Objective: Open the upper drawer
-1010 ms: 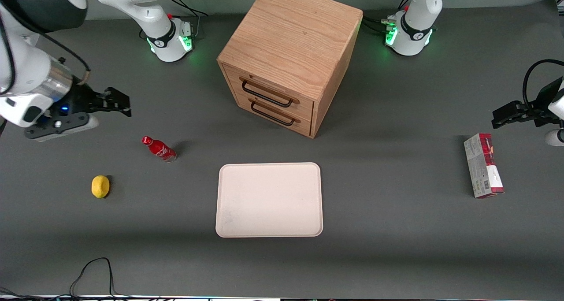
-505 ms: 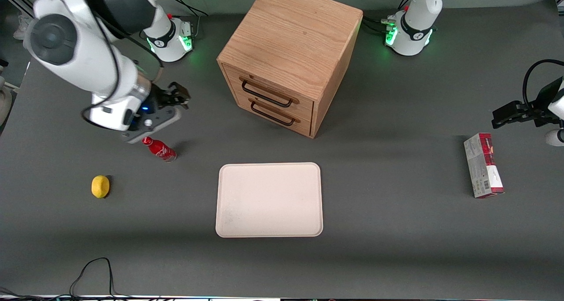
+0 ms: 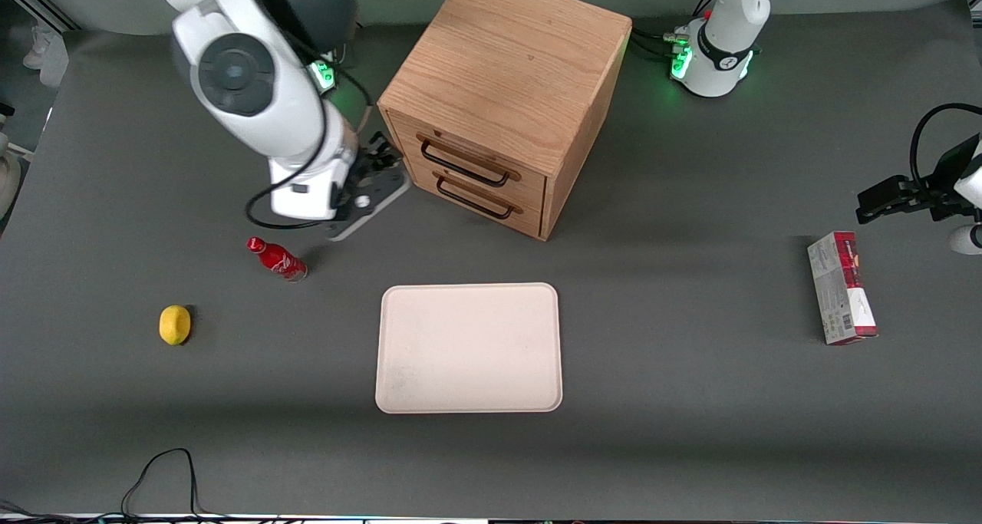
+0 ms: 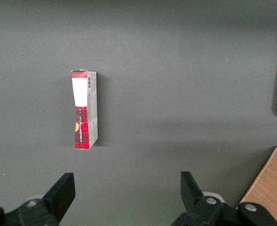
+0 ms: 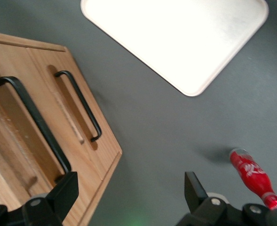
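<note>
The wooden cabinet (image 3: 506, 71) stands farther from the front camera than the tray. The upper drawer (image 3: 529, 180) is shut, and its black wire handle (image 3: 462, 164) sits above the bottom drawer's matching handle (image 3: 476, 199). My right gripper (image 3: 386, 154) is open and empty. It hovers beside the cabinet's front corner toward the working arm's end, higher than the drawers and apart from the handles. In the right wrist view the gripper (image 5: 129, 200) is spread wide, with the upper drawer's handle (image 5: 32, 125) and the bottom drawer's handle (image 5: 79, 106) close by.
A cream tray (image 3: 468, 347) lies in front of the cabinet, nearer the camera. A red bottle (image 3: 278, 258) and a yellow lemon (image 3: 175, 324) lie toward the working arm's end. A red and white box (image 3: 841, 288) lies toward the parked arm's end.
The right arm has swung in from the working arm's end of the table. The gripper has passed above the red bottle and reached the cabinet's front corner. The drawers have not moved.
</note>
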Robot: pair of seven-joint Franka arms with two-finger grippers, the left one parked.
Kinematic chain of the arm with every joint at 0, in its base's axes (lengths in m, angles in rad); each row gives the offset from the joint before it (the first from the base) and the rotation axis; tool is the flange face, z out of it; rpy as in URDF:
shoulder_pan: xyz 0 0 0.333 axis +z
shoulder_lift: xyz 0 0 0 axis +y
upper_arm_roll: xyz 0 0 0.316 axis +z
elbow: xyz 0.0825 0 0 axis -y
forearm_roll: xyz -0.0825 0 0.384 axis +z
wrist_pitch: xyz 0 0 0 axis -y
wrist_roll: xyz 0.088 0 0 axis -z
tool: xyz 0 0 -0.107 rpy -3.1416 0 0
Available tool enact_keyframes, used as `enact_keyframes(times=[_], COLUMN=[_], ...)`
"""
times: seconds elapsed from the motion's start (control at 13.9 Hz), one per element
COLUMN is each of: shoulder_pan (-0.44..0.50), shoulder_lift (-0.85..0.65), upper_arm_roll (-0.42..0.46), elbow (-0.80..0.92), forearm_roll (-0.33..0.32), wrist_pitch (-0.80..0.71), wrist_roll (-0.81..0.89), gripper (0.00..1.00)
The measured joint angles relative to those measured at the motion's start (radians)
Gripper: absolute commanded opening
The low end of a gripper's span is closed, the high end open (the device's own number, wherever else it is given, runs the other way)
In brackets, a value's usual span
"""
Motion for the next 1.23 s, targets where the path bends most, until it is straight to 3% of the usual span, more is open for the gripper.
enact_keyframes(times=[0.5, 1.23], shoulder_pan=[0.031, 0.082], shoulder_lift=[0.059, 0.139], upper_arm_roll=[0.020, 0.053], elbow=[0.023, 0.047], forearm_roll=[0.000, 0.001], wrist_pitch=[0.022, 0.055], wrist_roll=[-0.016, -0.230], gripper=[1.00, 1.00])
